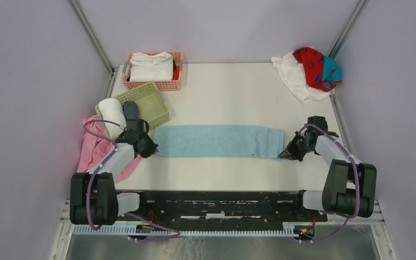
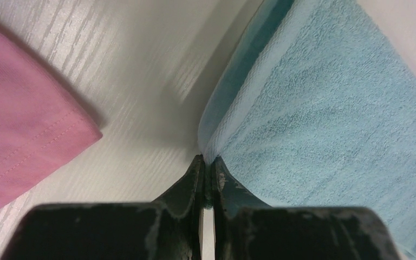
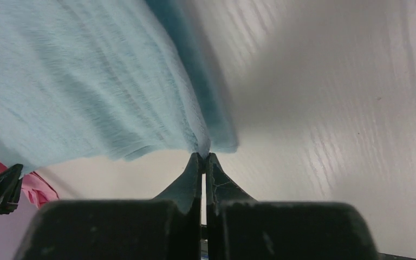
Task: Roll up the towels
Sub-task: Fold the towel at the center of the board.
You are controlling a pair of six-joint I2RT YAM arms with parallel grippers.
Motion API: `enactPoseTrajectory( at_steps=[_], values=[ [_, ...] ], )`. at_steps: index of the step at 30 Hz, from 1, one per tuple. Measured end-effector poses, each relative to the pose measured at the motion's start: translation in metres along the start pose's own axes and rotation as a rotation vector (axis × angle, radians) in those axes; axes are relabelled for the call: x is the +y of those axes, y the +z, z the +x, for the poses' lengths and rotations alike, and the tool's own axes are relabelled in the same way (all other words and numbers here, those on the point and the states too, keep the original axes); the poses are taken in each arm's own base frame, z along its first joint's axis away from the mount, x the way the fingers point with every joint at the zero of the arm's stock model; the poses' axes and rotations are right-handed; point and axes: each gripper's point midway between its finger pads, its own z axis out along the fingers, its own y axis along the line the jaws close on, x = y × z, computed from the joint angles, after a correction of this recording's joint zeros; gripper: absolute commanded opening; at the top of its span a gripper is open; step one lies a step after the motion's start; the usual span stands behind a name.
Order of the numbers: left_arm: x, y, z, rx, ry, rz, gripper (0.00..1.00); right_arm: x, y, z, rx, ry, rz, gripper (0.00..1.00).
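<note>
left gripper (image 2: pixel 207 162): jaws closed on near-left corner of light blue towel (image 1: pixel 216 141); sliver of blue cloth visible between the fingers; corner edge lifted slightly off table (image 1: pixel 238 92).
right gripper (image 3: pixel 204 157): jaws pressed together at near-right corner of same towel; corner raised above the tabletop and apparently pinched at the tips, wrist view blurred.
light blue towel: laid out as one long strip running left to right across near half of table, one end at each gripper.
pink cloth (image 1: pixel 93 149): crumpled at left table edge, beside left arm, near towel's left end but not touching it.
green basket (image 1: pixel 149 100): just behind left gripper, set at an angle; white roll (image 1: pixel 111 111) and dark roll (image 1: pixel 131 110) at its near-left end.
pink basket (image 1: pixel 153 84): far-left corner, folded white cloth (image 1: pixel 151 66) inside.
white towel (image 1: pixel 295 78): far-right corner, bunched against wall.
red towel (image 1: pixel 311 65): teal-blue marks, heaped on top of white towel, touching it.
</note>
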Motion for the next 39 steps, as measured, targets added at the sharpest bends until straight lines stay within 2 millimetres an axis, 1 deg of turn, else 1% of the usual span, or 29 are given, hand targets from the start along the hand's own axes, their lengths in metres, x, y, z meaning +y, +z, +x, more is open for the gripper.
enactPoseTrajectory(
  at_steps=[3,4,5,8,10,13,16,19,21,22,24,27,29,31,32,35,39],
  values=[
    [0.001,0.0,0.001,0.003,0.0,-0.006,0.03,-0.016,0.02,0.021,0.078,0.059,0.026,0.03],
    [0.002,0.0,0.001,0.001,0.0,-0.009,0.03,-0.018,0.025,0.029,0.116,0.09,0.025,0.03],
    [0.003,0.0,0.0,-0.001,0.0,-0.015,0.03,-0.017,0.027,0.031,0.134,0.118,0.012,0.03],
    [0.008,0.0,0.0,-0.006,0.0,-0.041,0.03,-0.019,0.027,0.028,0.127,0.151,0.011,0.05],
    [0.013,0.0,0.001,-0.008,-0.001,-0.067,0.03,-0.023,0.026,0.024,0.113,0.183,0.017,0.07],
    [0.019,-0.002,-0.001,-0.021,-0.002,-0.096,0.03,-0.038,0.02,0.01,0.061,0.242,0.049,0.07],
    [0.018,-0.004,0.0,-0.018,-0.008,-0.088,0.03,-0.051,0.015,0.001,0.018,0.282,0.082,0.07],
    [0.013,-0.005,0.004,0.003,-0.008,-0.063,0.09,-0.055,0.012,-0.002,0.01,0.274,0.098,0.11],
    [0.011,-0.005,0.007,0.016,-0.008,-0.048,0.13,-0.056,0.011,-0.003,0.007,0.257,0.102,0.19],
    [0.01,-0.005,0.008,0.021,-0.008,-0.044,0.17,-0.056,0.01,-0.003,0.008,0.244,0.103,0.24],
    [0.01,-0.005,0.01,0.03,-0.008,-0.04,0.29,-0.057,0.008,-0.003,0.009,0.221,0.107,0.34],
    [0.011,-0.005,0.01,0.028,-0.009,-0.043,0.44,-0.06,-0.003,-0.003,-0.014,0.177,0.125,0.44],
    [0.011,-0.007,0.009,0.022,-0.01,-0.04,0.51,-0.057,-0.016,-0.009,-0.058,0.138,0.134,0.48],
    [0.011,-0.009,0.009,0.018,-0.01,-0.037,0.63,-0.052,-0.028,-0.021,-0.116,0.096,0.134,0.5],
    [0.011,-0.012,0.009,0.014,-0.009,-0.035,0.67,-0.046,-0.031,-0.024,-0.132,0.066,0.129,0.5],
    [0.008,-0.023,0.003,-0.009,-0.007,-0.027,0.7,-0.027,-0.033,-0.028,-0.149,-0.028,0.111,0.5],
    [-0.008,-0.041,-0.014,-0.064,0.014,0.011,0.68,0.005,-0.026,-0.03,-0.147,-0.124,0.04,0.5]
  ],
)
